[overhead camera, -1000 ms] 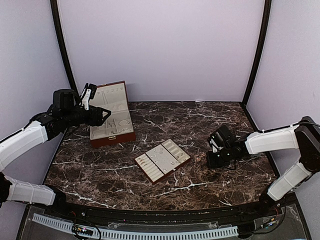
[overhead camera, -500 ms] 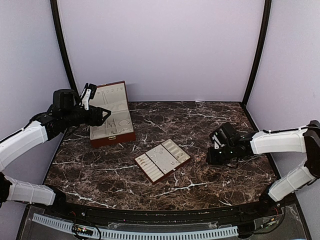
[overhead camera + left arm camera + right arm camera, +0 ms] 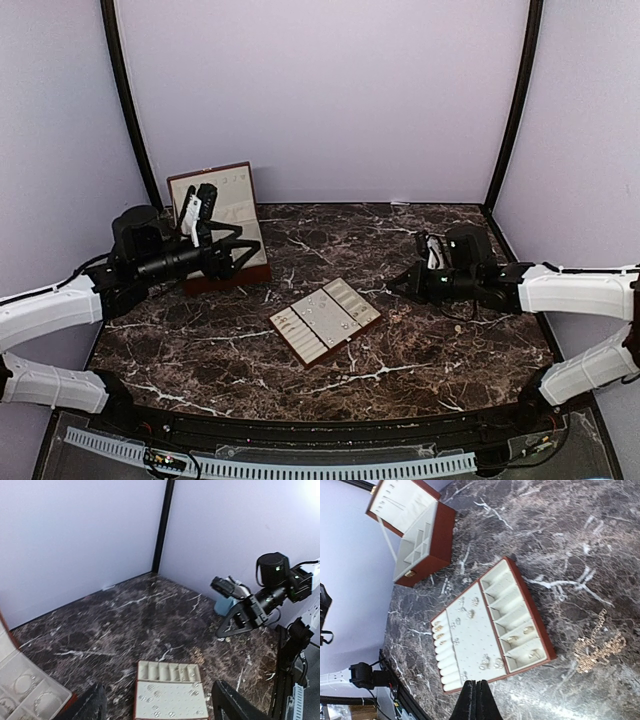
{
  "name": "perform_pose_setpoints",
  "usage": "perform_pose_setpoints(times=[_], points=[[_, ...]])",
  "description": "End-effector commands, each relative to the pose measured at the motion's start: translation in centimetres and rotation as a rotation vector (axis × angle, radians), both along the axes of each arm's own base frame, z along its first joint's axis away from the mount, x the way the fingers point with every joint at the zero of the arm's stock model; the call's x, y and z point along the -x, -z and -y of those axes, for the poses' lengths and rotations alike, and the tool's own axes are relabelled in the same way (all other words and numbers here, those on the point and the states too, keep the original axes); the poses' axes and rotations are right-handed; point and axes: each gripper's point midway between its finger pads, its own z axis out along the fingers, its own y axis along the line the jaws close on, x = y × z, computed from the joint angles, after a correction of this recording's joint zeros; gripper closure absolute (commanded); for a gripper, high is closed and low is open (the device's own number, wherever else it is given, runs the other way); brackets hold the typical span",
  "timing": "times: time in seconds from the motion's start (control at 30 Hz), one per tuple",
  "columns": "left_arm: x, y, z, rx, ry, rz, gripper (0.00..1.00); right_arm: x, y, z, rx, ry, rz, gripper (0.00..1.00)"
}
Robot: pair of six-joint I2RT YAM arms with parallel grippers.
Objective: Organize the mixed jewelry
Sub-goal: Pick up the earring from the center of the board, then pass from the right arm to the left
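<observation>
The cream slotted tray [image 3: 325, 320] lies mid-table, with small silvery studs [image 3: 490, 662] on its flat panel and rings [image 3: 527, 630] in its end slots. A pale gold chain heap [image 3: 597, 647] lies on the marble just right of the tray. My left gripper [image 3: 243, 255] hovers open in front of the reddish-brown box [image 3: 222, 235], pointing toward the tray [image 3: 170, 695], nothing between its fingers [image 3: 235, 705]. My right gripper [image 3: 476, 682] is shut on a small piece of jewelry, held above the tray's right side [image 3: 405, 283].
The box [image 3: 412, 530] stands open at the back left, lid up, with cream compartments holding a few pieces. Lilac walls with black corner posts close in the marble table on three sides. The right arm [image 3: 272, 587] reaches in from the right.
My left arm swung from the box's left side to its front, now aiming at the tray. My right arm rose off the table and moved back and left toward the tray.
</observation>
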Motion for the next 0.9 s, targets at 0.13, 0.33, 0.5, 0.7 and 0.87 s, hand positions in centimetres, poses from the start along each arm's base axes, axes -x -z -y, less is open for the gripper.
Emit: perform_pose_setpoints(times=[0.13, 0.33, 0.5, 0.7, 0.87], points=[[3.2, 0.8, 8.3, 0.103, 0.177, 0.116, 0.27, 1.4, -4.2, -4.2, -0.203, -0.124, 0.070, 1.00], [6.0, 3.7, 14.3, 0.015, 0.280, 0.195, 0.27, 3.6, -6.7, -7.1, -0.318, -0.227, 0.092, 1.00], [6.8, 3.9, 17.2, 0.021, 0.285, 0.289, 0.26, 5.0, -8.4, -8.5, -0.386, -0.288, 0.098, 1.00], [5.9, 4.5, 18.5, 0.021, 0.234, 0.334, 0.26, 5.6, -9.0, -9.2, -0.407, -0.310, 0.089, 1.00], [5.8, 4.5, 18.8, 0.015, 0.232, 0.344, 0.37, 5.7, -9.3, -9.2, -0.417, -0.310, 0.089, 1.00]])
